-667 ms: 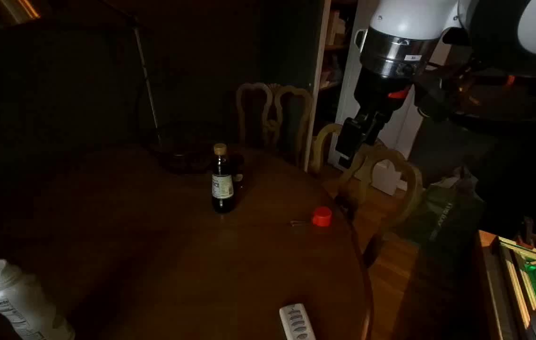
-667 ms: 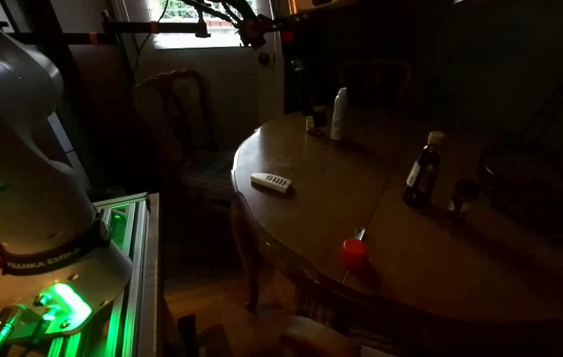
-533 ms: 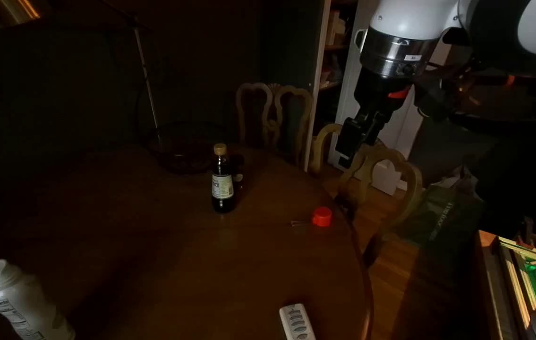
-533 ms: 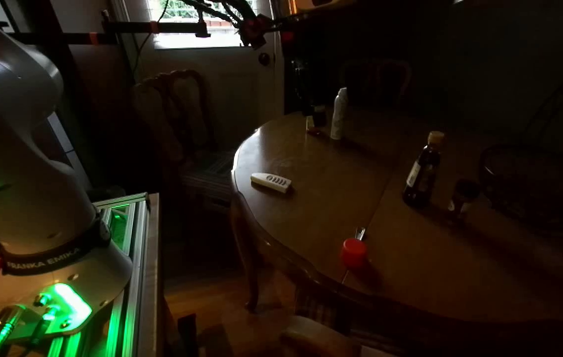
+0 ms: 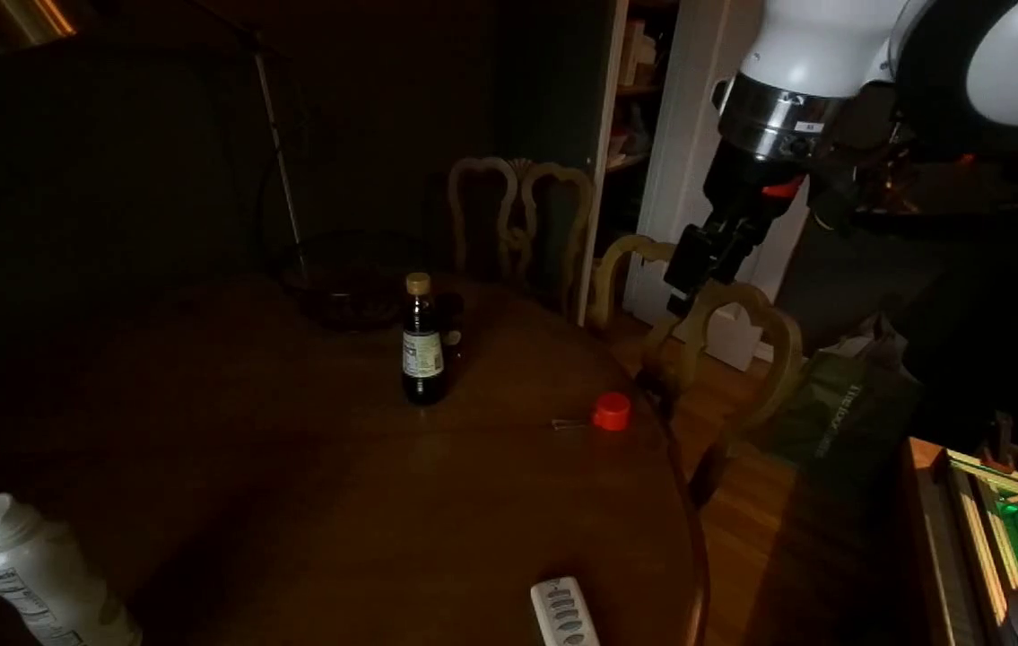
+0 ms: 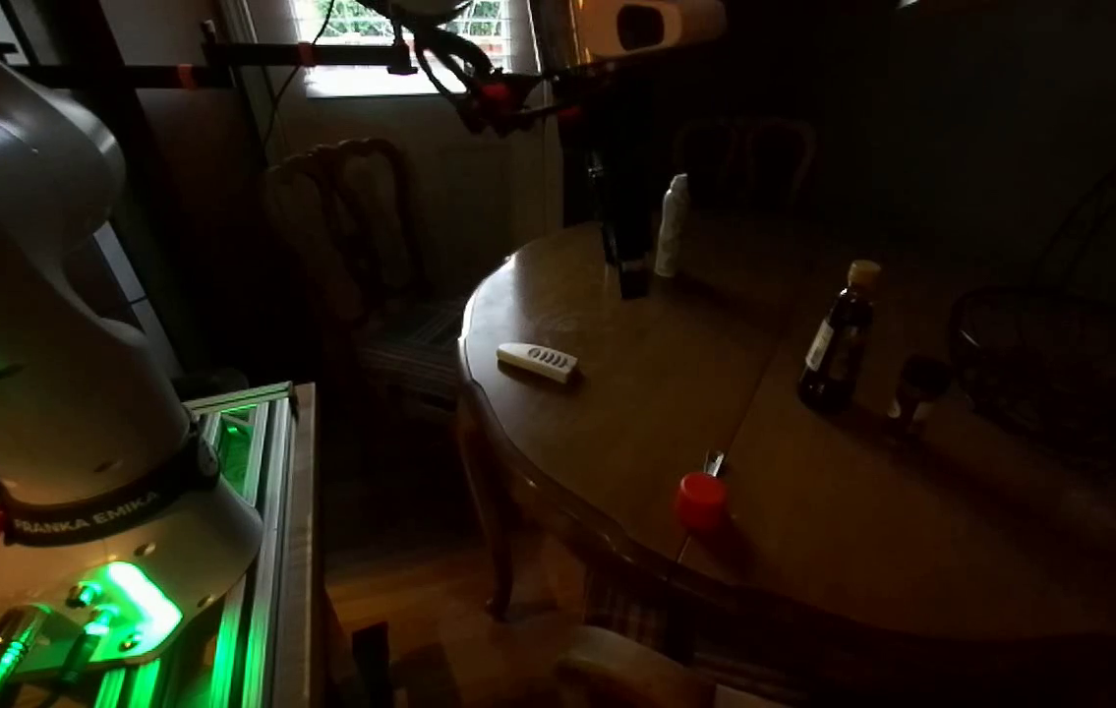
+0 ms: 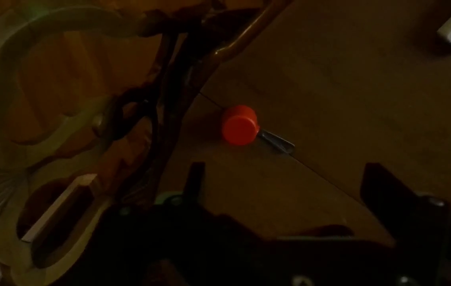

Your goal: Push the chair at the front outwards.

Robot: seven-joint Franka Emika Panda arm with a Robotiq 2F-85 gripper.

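Note:
The tan wooden chair (image 5: 788,354) with the arched open back stands at the table's edge. Its curved top rail (image 6: 631,664) shows at the bottom of an exterior view. In the wrist view its back frame (image 7: 0,79) fills the left side; its seat is mostly hidden. My gripper (image 5: 688,278) overlaps the chair back in an exterior view. It also shows dark (image 6: 631,280) in the other exterior angle. In the wrist view the gripper (image 7: 285,167) has its fingers wide apart with nothing between them, the chair back to the left. Contact with the chair is not visible.
On the dark wooden table (image 5: 473,502) are a red cup (image 5: 612,412), a dark bottle (image 5: 422,354), a white remote (image 5: 564,612) and a white can (image 5: 47,574). More chairs stand behind (image 5: 580,206) and beside the table (image 6: 400,226). A bag (image 5: 840,413) lies near.
My gripper has moved a little right and down in an exterior view, and lower and nearer in the other. The chair has not visibly moved.

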